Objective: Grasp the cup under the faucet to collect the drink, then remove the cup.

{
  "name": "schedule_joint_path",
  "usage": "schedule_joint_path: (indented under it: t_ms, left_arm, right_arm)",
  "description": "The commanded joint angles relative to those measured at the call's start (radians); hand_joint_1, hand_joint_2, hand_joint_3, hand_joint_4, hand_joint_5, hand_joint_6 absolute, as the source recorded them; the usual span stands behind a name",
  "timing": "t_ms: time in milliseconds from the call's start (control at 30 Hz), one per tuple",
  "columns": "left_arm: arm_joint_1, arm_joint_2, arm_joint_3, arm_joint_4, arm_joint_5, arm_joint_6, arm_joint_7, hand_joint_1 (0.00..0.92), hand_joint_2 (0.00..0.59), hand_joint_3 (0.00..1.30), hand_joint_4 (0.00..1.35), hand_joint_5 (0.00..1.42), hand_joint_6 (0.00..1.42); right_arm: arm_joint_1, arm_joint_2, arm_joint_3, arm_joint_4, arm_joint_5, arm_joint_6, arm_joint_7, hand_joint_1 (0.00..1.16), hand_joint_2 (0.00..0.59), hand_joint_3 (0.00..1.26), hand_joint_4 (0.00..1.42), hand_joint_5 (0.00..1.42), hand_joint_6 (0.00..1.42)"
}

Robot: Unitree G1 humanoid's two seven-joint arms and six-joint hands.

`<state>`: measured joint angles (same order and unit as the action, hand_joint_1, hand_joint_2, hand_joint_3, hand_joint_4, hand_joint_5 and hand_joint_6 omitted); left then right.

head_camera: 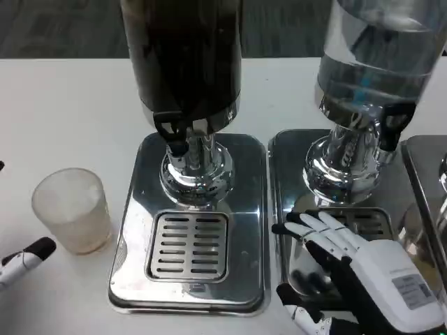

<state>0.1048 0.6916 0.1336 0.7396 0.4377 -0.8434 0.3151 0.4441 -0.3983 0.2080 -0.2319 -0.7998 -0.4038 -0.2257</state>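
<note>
Left hand (24, 259) barely visible, grip unclear; right hand (363, 269) open, empty; grasp cup (72, 210) mid-wall, keep upright to dark dispenser (187, 70) faucet (174, 132)

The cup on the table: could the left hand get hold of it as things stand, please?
Probably yes. The cup stands upright on bare table left of the dark dispenser's tray, with nothing between it and the left hand, whose fingertips sit just below and left of it.
</note>
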Motion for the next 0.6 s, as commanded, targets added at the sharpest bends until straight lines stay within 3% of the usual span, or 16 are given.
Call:
schedule_joint_path:
  t_ms: [33, 600]
  left_arm:
    - [-0.021, 0.011, -0.017, 0.025, 0.004, 0.012, 0.005, 0.08, 0.039, 0.0, 0.0, 0.0, 0.09]
    - [-0.138, 0.006, -0.085, 0.161, -0.001, 0.021, -0.002, 0.102, 0.046, 0.0, 0.0, 0.02, 0.12]
  right_arm:
    - [-0.002, -0.008, 0.0, 0.005, 0.009, -0.007, 0.004, 0.5, 0.386, 0.24, 0.14, 0.11, 0.3]
    - [-0.001, -0.01, -0.002, -0.003, 0.017, -0.004, 0.015, 0.5, 0.386, 0.24, 0.15, 0.11, 0.32]
